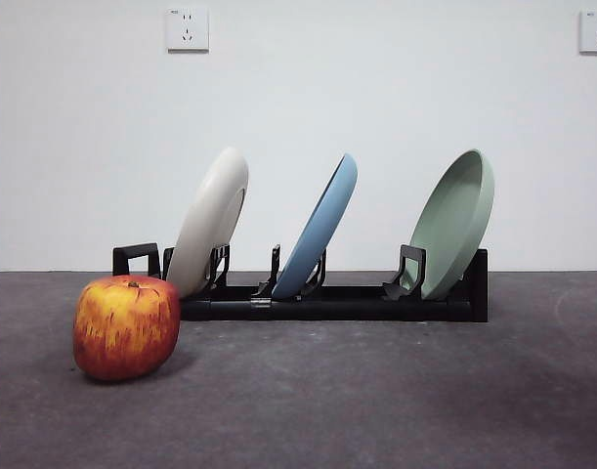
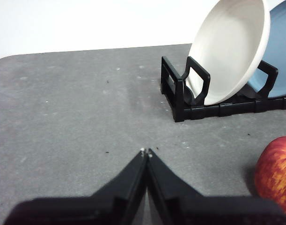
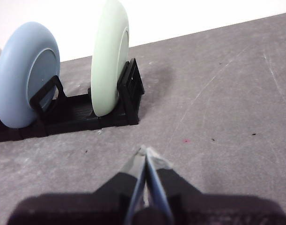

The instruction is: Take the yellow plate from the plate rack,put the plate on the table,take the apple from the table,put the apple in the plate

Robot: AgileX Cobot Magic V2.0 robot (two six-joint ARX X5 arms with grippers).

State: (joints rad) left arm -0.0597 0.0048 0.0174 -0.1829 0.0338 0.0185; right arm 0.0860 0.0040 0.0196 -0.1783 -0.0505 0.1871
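Observation:
The cream yellow plate (image 1: 210,220) stands tilted in the leftmost slot of the black plate rack (image 1: 327,301). It also shows in the left wrist view (image 2: 229,51), next to the rack's loop handle (image 2: 173,89). The red and yellow apple (image 1: 126,325) sits on the dark grey table (image 1: 376,401) in front of the rack's left end, and at the edge of the left wrist view (image 2: 276,173). My left gripper (image 2: 146,152) is shut and empty, over bare table short of the rack. My right gripper (image 3: 145,151) is shut and empty, near the rack's other end.
A blue plate (image 1: 320,227) stands in the rack's middle slot and a pale green plate (image 1: 459,220) at its right end; both show in the right wrist view, blue plate (image 3: 25,93), green plate (image 3: 109,58). A white wall stands behind the table.

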